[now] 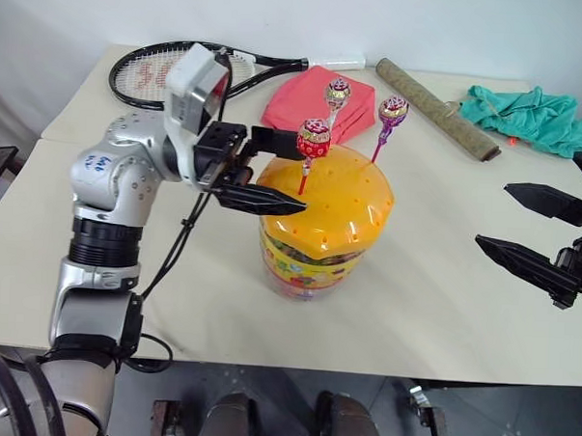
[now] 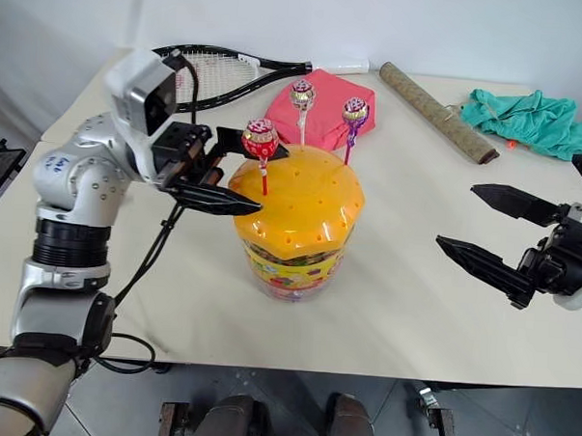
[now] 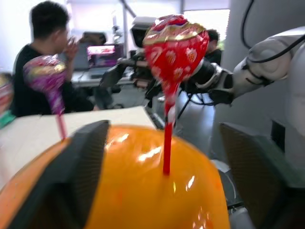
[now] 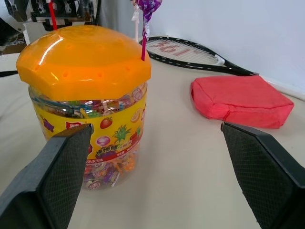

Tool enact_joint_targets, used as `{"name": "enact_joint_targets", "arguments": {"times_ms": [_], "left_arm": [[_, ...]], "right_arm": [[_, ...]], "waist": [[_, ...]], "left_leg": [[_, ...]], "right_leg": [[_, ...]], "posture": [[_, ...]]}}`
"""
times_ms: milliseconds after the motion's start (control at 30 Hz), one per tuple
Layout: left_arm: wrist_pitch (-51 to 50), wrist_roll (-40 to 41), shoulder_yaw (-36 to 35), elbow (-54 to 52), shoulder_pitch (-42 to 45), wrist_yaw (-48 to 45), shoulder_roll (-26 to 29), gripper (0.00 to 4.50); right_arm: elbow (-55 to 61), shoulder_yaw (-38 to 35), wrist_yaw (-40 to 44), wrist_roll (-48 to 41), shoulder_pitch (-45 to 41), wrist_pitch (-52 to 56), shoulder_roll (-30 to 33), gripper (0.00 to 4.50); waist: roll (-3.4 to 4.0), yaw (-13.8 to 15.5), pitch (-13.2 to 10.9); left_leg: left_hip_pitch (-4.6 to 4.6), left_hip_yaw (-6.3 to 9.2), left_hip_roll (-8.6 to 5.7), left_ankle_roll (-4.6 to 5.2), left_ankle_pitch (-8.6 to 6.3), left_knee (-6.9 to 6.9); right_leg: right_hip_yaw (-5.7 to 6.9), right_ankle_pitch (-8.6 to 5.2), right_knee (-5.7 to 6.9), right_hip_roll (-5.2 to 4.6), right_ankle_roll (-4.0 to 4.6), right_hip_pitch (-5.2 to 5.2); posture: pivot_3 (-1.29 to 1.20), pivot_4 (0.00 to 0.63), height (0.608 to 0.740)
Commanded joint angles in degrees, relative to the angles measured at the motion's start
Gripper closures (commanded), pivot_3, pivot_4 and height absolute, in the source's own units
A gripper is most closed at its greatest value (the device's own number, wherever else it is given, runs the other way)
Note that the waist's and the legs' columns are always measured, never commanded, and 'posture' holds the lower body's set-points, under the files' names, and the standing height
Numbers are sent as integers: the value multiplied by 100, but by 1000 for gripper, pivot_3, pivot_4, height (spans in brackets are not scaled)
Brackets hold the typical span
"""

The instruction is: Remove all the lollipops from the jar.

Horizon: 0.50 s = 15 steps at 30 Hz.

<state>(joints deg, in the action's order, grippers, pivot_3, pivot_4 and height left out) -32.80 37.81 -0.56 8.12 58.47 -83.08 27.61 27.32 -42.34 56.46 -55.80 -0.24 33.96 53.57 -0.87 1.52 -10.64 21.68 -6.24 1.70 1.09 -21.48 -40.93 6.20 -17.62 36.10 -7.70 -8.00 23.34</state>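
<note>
We count three lollipops standing in the holes of the jar's (image 1: pixel 319 248) orange domed lid (image 2: pixel 301 204): the red lollipop (image 1: pixel 314 139) on its red stick at the near left of the dome, the pink-and-white lollipop (image 1: pixel 337 93) on a white stick at the far side, and the purple lollipop (image 1: pixel 392 110) at the far right. We find no green one in the lid or on the counter (image 1: pixel 443 283), so we cannot say from these views where it lies. The jar stands upright near the middle of the counter, its clear body full of wrapped sweets. The left gripper (image 1: pixel 279 171) lies level over the left edge of the lid, its jaws partly open and set either side of the red stick; the left wrist view shows the stick in the gap with daylight on both sides, so nothing is held yet. The right gripper (image 2: pixel 484 231) waits well to the right of the jar, jaws wide open and empty, pointed toward it. Beyond the jar lie a tennis racket (image 1: pixel 162 72), a red pouch (image 1: pixel 301 98), a rolled tube (image 1: pixel 436 107) and a teal cloth (image 1: pixel 532 117). Our judgement: at least three extractions remain, and the red lollipop is the one in hand, at the closing step before the lift.
</note>
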Motion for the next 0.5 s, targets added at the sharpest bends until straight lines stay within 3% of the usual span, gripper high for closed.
{"name": "enact_joint_targets", "arguments": {"times_ms": [33,300,500], "left_arm": [[103,-78,46,48,213,-51,90,1923],[-30,92,-134,7,558,133,101,4419],[-210,96,-364,-75,921,703,194,4470]], "right_arm": [[218,-356,-80,-115,131,-85,-90,0],[352,-523,-172,-147,372,-143,-204,0],[273,-627,-3,-252,373,-90,-52,0]], "waist": [[0,-2,0],[0,7,0],[0,6,0]], "left_leg": [[0,0,0,0,0,0],[1,3,0,1,0,0],[1,11,0,1,0,-1]], "right_leg": [[0,0,0,0,0,0],[0,0,-1,0,0,0],[2,0,-1,0,0,-3]], "posture": [[0,150,740],[0,150,740],[0,150,740]]}}
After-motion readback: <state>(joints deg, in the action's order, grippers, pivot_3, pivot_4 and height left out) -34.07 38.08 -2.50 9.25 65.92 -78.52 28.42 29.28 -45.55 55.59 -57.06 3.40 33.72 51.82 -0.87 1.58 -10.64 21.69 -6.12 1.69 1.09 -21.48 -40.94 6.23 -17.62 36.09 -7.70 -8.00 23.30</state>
